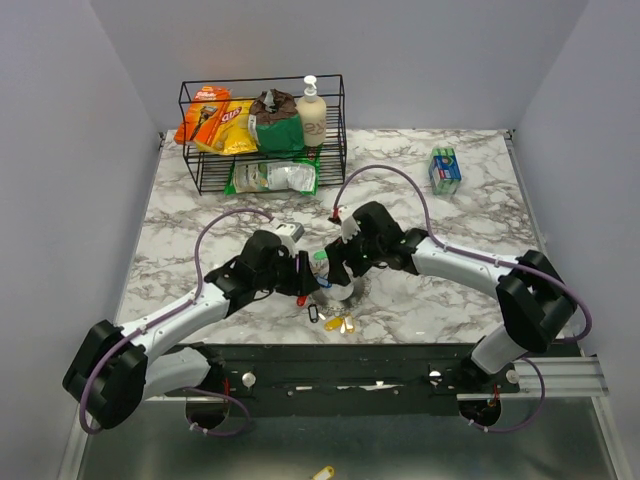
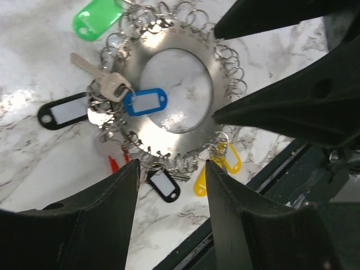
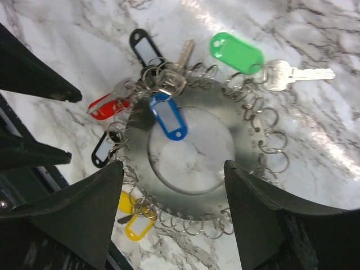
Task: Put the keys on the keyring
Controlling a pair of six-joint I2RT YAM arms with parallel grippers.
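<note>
Near table (image 1: 470, 200) front edge, between both wrists: keyring (image 2: 169, 38) lies flat. It's a silver disc with an open centre and small split rings round its rim.

Keys (image 2: 98, 73) bunch on it, all touching or overlapping the rim:
- Green tag (image 3: 236, 52) and its key look hooked to a rim ring.
- Blue tag (image 3: 169, 116) lies across the disc, with a silver key just beside it.
- Black tags (image 2: 62, 111), yellow tags (image 2: 225, 163) and red tag (image 3: 107, 107) hang off the edge.

Can't confirm every one is threaded; the cluster by the blue tag is too tangled to read. Many rim rings are bare.

Left gripper (image 2: 171, 166): jaws apart, straddling the near rim, holding nothing. Right gripper (image 3: 173, 166): same, jaws apart over the disc, empty.

Judgement: mostly done. What's left is checking that tangled cluster and threading any key that turns out loose.
</note>
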